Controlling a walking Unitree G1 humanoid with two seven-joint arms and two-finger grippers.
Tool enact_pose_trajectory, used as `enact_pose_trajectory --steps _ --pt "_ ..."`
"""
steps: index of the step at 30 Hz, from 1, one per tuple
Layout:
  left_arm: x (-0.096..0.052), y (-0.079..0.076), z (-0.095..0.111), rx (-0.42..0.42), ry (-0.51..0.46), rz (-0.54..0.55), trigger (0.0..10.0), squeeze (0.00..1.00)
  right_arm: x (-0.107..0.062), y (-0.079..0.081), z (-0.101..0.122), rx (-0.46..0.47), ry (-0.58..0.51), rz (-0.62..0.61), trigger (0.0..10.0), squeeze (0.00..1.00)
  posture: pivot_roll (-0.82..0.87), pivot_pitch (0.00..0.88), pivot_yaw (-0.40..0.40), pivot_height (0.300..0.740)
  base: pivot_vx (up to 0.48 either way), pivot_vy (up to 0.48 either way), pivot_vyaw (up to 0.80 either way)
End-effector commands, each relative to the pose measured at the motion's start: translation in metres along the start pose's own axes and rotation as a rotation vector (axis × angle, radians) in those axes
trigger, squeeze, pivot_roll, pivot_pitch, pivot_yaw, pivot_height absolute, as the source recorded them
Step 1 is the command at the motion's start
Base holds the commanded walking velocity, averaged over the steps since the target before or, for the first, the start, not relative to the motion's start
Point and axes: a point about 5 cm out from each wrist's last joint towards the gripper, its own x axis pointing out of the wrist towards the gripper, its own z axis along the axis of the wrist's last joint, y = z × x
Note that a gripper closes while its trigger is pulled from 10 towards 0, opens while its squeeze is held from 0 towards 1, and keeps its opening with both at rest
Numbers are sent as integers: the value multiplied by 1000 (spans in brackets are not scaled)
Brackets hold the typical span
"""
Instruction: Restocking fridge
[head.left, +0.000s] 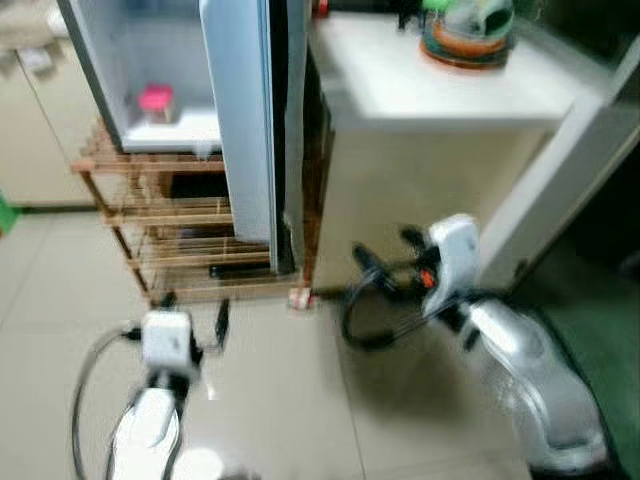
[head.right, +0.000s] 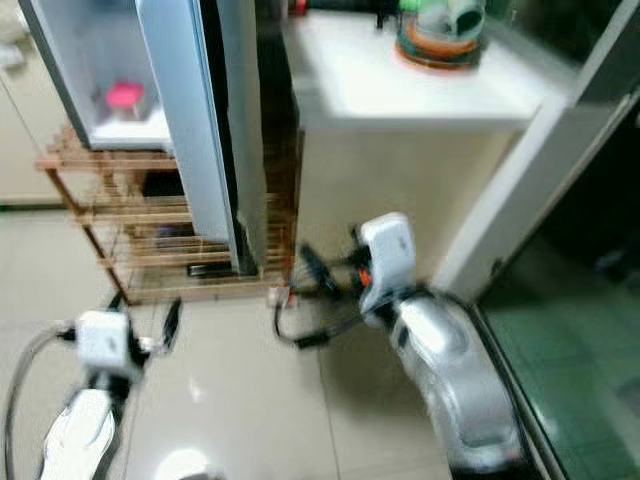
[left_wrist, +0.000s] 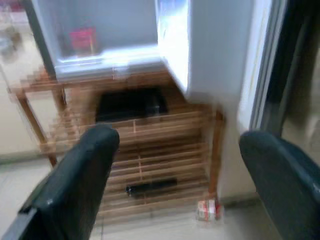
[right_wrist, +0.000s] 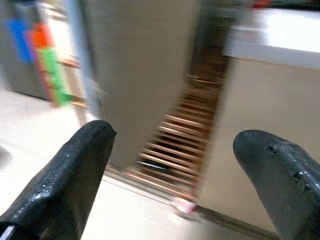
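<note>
A small fridge (head.left: 150, 90) stands on a wooden slatted rack (head.left: 180, 215), its grey door (head.left: 240, 120) swung open toward me. A pink container (head.left: 155, 100) sits on the fridge's bottom shelf. A small red-and-white pack (head.left: 300, 297) lies on the floor at the rack's right foot, also in the left wrist view (left_wrist: 207, 210). My left gripper (head.left: 195, 312) hangs low before the rack, open and holding nothing, with fingers (left_wrist: 75, 175) spread wide. My right gripper (head.left: 385, 255) is open in front of the cabinet, right of the door, empty too.
A white counter (head.left: 430, 90) right of the fridge carries a green and orange object (head.left: 468, 30). On the rack lie a black box (left_wrist: 131, 104) and a black stick-like item (left_wrist: 150, 187). The floor at the far right looks green through the glass door.
</note>
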Motion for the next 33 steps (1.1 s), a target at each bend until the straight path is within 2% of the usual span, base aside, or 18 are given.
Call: enact_pose_trajectory --steps 1,31,32,33 --pt "3 5 28 12 -106 -8 10000 0 -11 -14 1 -36 -26 -88 10000 0 -89 0 -50 740 0 0 0" --pt "3 5 28 12 -106 -8 10000 0 -11 -14 1 -36 -26 -88 10000 0 -89 0 -50 740 0 0 0" --pt "0 6 40 13 -130 -11 10000 0 -14 -16 0 -42 -35 -114 10000 0 -90 0 -50 740 0 0 0" --pt "27 -8 74 -12 -212 -13 10000 0 -2 -26 9 -32 -93 -194 10000 0 -95 0 -4 740 0 0 400"
